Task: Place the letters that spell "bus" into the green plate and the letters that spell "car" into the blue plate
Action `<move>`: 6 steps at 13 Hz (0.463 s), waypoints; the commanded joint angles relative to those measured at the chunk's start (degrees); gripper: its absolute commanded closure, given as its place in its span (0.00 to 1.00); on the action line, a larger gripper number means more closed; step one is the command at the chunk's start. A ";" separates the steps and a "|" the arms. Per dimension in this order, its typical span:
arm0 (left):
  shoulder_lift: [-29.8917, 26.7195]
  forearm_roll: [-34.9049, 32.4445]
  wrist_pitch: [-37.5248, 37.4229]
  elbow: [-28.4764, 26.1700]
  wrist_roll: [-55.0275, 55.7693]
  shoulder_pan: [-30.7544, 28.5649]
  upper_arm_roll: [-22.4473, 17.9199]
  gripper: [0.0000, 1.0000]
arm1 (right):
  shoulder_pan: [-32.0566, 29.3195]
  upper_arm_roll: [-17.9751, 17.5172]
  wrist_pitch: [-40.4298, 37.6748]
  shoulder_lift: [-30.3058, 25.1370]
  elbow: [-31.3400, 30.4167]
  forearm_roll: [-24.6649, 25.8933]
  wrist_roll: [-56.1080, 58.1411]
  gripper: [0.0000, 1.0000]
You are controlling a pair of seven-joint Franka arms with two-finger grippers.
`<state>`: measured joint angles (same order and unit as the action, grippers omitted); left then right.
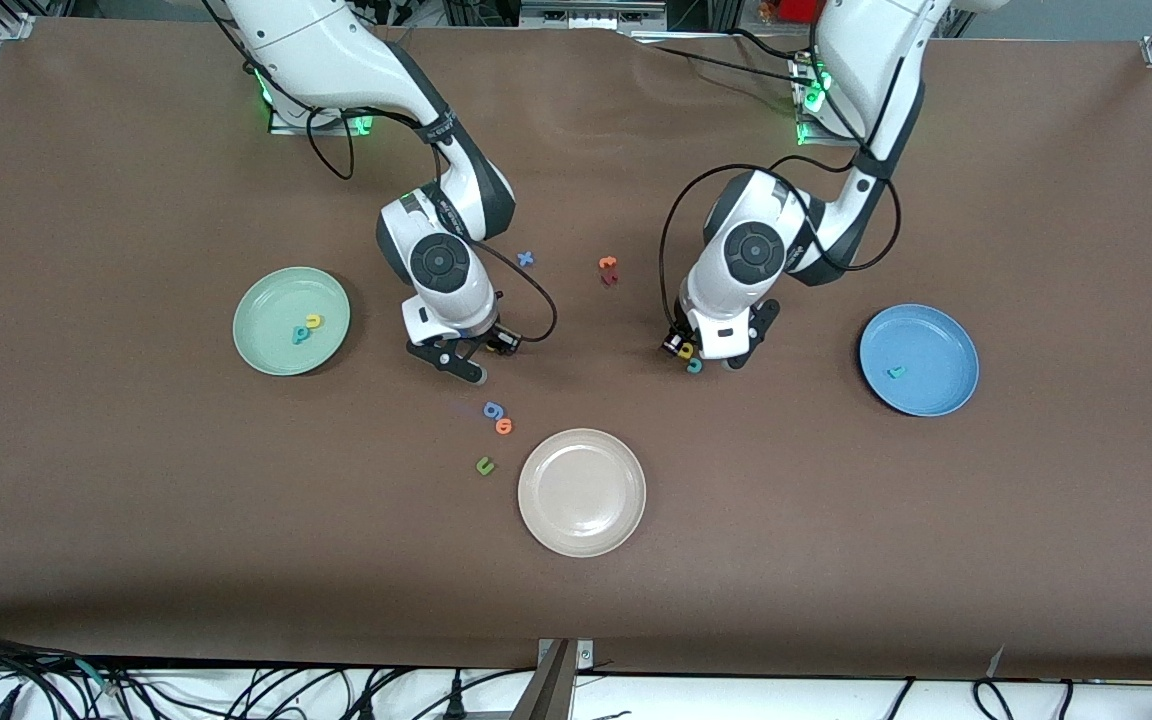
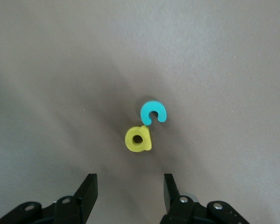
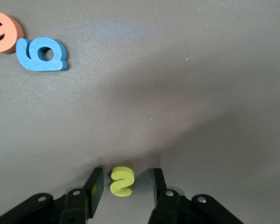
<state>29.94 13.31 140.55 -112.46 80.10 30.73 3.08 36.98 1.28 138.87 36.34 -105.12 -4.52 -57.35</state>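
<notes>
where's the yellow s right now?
The yellow s lies on the table between the open fingers of the right gripper, not yet gripped. The spot lies between the green plate and the beige plate, with the blue g nearby.

High front overview, two downward wrist close-ups

Pictured: a yellow "s" (image 3: pixel 122 181) between the right gripper's (image 3: pixel 123 185) black fingers, blue (image 3: pixel 41 54) and orange (image 3: pixel 4 31) letters ahead; yellow "a" (image 2: pixel 138 139) touching teal "c" (image 2: pixel 153 112) ahead of the left gripper (image 2: pixel 129 191); mint-green (image 1: pixel 261 350), blue (image 1: pixel 946 395) and beige (image 1: pixel 582 530) plates on brown cloth (image 1: pixel 936 550).
</notes>
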 commanded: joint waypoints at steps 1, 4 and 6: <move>0.82 0.84 0.25 1.20 -0.29 0.30 -0.62 0.36 | 0.55 0.30 0.17 0.84 1.23 1.01 -0.83 0.76; 1.60 -4.77 0.25 0.84 -1.26 0.12 -0.88 0.39 | 0.38 0.39 -0.09 0.58 1.32 1.09 -0.05 0.85; 2.05 -5.05 0.34 0.84 -1.26 0.04 -0.97 0.39 | 0.03 1.52 -2.36 -1.43 1.32 1.09 1.01 0.85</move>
<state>31.18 9.58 140.85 -112.20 79.50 30.69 2.39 36.99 1.58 138.73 36.31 -104.71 -4.21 -57.26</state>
